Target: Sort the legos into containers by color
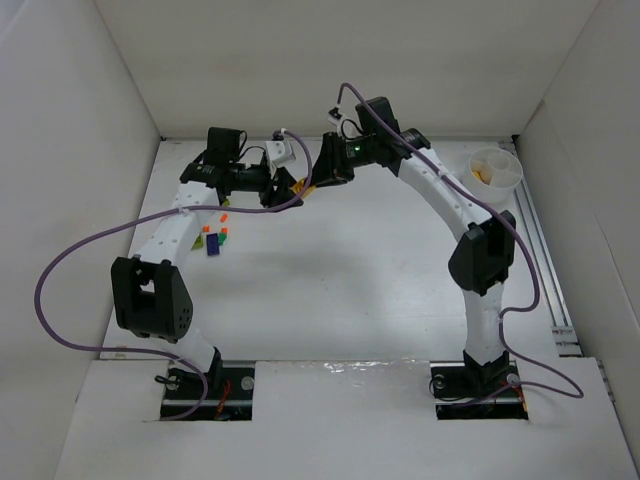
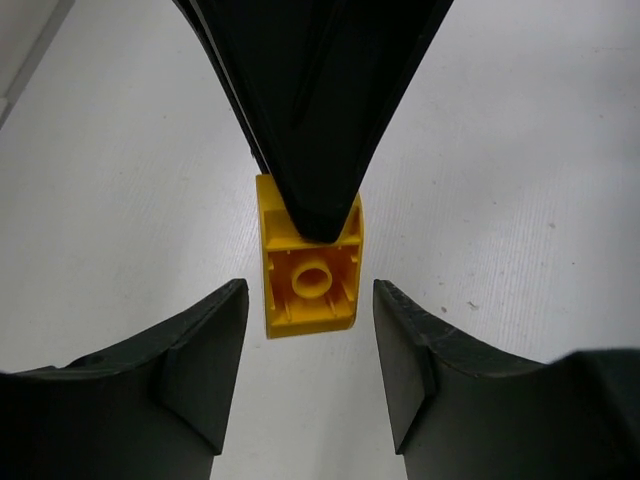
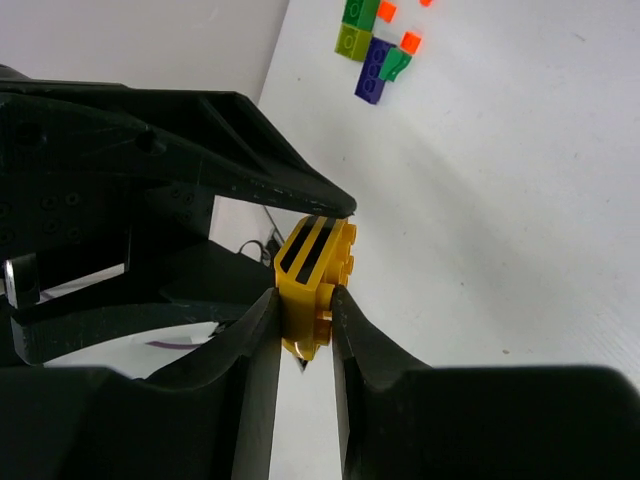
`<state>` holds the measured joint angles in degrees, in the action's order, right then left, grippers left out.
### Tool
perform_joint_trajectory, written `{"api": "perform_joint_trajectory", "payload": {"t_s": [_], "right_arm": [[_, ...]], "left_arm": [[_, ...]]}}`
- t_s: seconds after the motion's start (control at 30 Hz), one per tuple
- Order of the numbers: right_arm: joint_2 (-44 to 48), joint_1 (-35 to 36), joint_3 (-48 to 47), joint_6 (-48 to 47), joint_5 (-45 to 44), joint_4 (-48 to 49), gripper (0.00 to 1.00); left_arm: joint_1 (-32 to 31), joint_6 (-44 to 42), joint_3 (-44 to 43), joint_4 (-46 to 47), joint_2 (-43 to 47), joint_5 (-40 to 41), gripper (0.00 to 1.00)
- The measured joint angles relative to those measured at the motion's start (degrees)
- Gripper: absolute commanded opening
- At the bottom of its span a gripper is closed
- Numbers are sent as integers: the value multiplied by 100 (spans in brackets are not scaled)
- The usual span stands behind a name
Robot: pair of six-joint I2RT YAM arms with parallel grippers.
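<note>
Gripping the yellow brick (image 3: 312, 262), our right claw (image 3: 303, 305) may drop it before our open left claw (image 2: 310, 310) astride it closes.

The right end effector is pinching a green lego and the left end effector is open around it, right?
No, the lego is yellow, not green; the right wrist view shows it pinched in the right end effector. The left end effector is open around it.

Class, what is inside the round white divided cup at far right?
The round white divided plastic cup holds small yellow-orange pieces in one wedge; other wedges look bare. Exact count is unreadable.
</note>
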<state>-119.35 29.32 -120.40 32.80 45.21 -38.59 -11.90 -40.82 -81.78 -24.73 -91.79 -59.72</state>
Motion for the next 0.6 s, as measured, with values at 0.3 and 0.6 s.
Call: {"api": "perform_joint_trajectory", "payload": {"t_s": [0.3,0.6], "right_arm": [[96,-990,199,-610,-350,-107,7],[269,-3585,-120,-2483,-1099,-1156,7]], "left_arm": [[61,0,-72,-149,-4,120,79],[476,101,-83,-175,0,240,100]]}}
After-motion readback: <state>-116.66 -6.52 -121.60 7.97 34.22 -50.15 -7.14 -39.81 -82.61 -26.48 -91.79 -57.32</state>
